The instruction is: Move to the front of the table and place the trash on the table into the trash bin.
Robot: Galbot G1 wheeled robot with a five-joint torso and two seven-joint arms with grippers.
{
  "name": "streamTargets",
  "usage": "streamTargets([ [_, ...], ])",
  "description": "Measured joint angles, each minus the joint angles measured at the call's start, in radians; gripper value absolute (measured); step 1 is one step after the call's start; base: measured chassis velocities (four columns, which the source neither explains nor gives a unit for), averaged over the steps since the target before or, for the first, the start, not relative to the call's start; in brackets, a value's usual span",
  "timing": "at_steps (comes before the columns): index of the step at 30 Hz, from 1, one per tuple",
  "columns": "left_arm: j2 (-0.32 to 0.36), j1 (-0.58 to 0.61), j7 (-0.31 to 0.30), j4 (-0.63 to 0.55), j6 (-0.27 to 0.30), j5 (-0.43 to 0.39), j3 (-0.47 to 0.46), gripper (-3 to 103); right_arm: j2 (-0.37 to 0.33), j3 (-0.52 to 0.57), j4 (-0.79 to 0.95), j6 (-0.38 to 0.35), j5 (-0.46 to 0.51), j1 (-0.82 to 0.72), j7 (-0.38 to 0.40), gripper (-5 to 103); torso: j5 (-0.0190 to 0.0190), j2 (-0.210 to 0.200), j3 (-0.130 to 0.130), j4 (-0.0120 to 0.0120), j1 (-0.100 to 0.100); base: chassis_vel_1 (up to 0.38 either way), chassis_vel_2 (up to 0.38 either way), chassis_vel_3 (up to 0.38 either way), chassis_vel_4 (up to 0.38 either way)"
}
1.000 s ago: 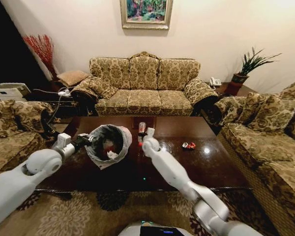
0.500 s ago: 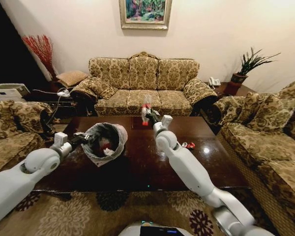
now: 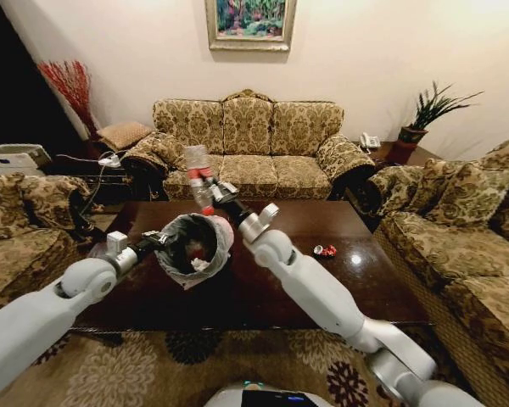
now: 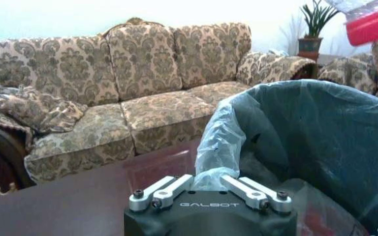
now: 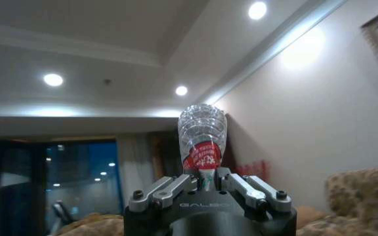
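The trash bin [image 3: 193, 246], dark with a thin pale liner, hangs tilted over the left part of the glossy brown table [image 3: 305, 292]. My left gripper [image 3: 159, 240] is shut on its liner rim [image 4: 214, 162]. White and red trash lies inside the bin. My right gripper [image 3: 210, 193] is shut on the clear red-labelled bottle [image 3: 198, 175], held raised just above the bin's far rim. The bottle [image 5: 202, 140] stands up between the fingers in the right wrist view, and its red cap [image 4: 373, 22] shows above the bin in the left wrist view. A red-black wrapper [image 3: 325, 250] lies on the table's right part.
Patterned sofas surround the table: one behind [image 3: 250, 144], one on the right [image 3: 458, 229], one on the left [image 3: 21, 212]. A potted plant [image 3: 428, 110] stands at the back right corner. A floral rug [image 3: 144, 369] lies before the table's near edge.
My right arm has swung the bottle left and upward, from over the table's middle to just above the bin. The left gripper keeps hold of the bin, which has barely shifted.
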Motion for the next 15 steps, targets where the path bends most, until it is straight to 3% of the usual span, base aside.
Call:
streamTargets([
  [8, -0.017, -0.013, -0.001, 0.018, -0.009, 0.002, 0.004, 2, -0.033, -0.031, 0.008, -0.002, 0.015, -0.012, -0.06, 10, 0.0003, 0.0, 0.0, -0.0001, 0.0, 0.0, 0.0, 0.0, 0.0],
  [13, -0.021, -0.016, -0.001, 0.027, -0.015, 0.001, -0.005, 2, -0.066, -0.033, -0.006, 0.009, -0.049, -0.027, -0.081, 8, 0.0002, 0.0, 0.0, 0.0, 0.0, 0.0, 0.0, 0.0, 0.0],
  [15, -0.024, -0.015, -0.001, 0.029, -0.015, -0.001, -0.011, 2, -0.073, -0.036, -0.009, 0.009, -0.058, -0.031, -0.08, 19, 0.0003, 0.0, 0.0, 0.0, 0.0, 0.0, 0.0, 0.0, 0.0],
])
